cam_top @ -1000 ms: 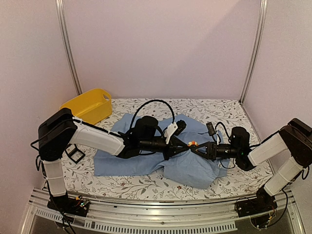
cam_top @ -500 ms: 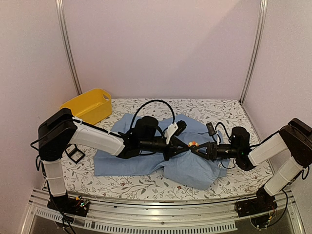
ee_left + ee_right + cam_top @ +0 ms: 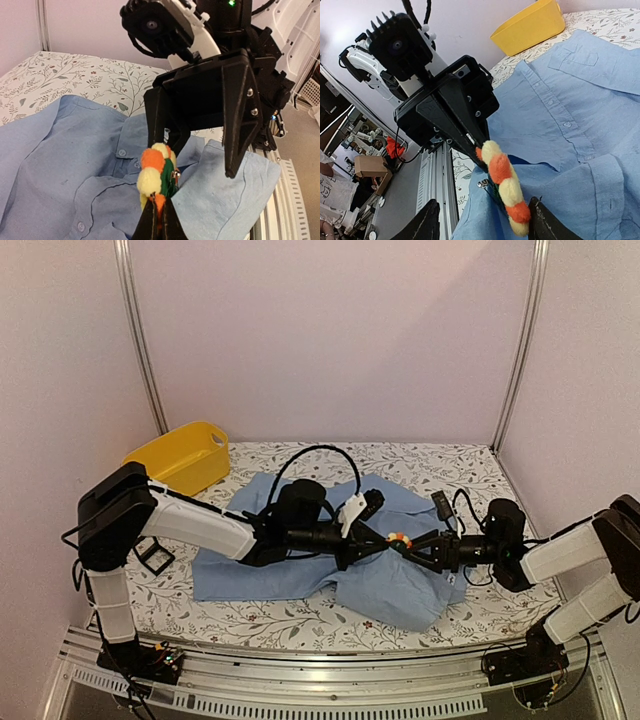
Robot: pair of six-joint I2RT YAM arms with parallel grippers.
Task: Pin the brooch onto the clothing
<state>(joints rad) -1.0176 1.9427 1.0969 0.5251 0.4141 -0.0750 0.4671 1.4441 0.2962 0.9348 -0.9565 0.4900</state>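
Left gripper (image 3: 159, 222) pinches brooch (image 3: 156, 175): orange-yellow pompom ring, green middle.

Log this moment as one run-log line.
left gripper: shut on brooch | right gripper: open, jaws astride brooch | shirt: beneath brooch | pinned: cannot tell

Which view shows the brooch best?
Right wrist: the brooch sits large and central, pompoms and metal pin clear. Left wrist shows it edge-on near the bottom edge. Top external shows only a tiny orange speck.

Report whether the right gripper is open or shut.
Open: the right gripper has its fingers spread wide on either side of the brooch, with a clear gap on one side only. The left gripper is shut on the brooch.
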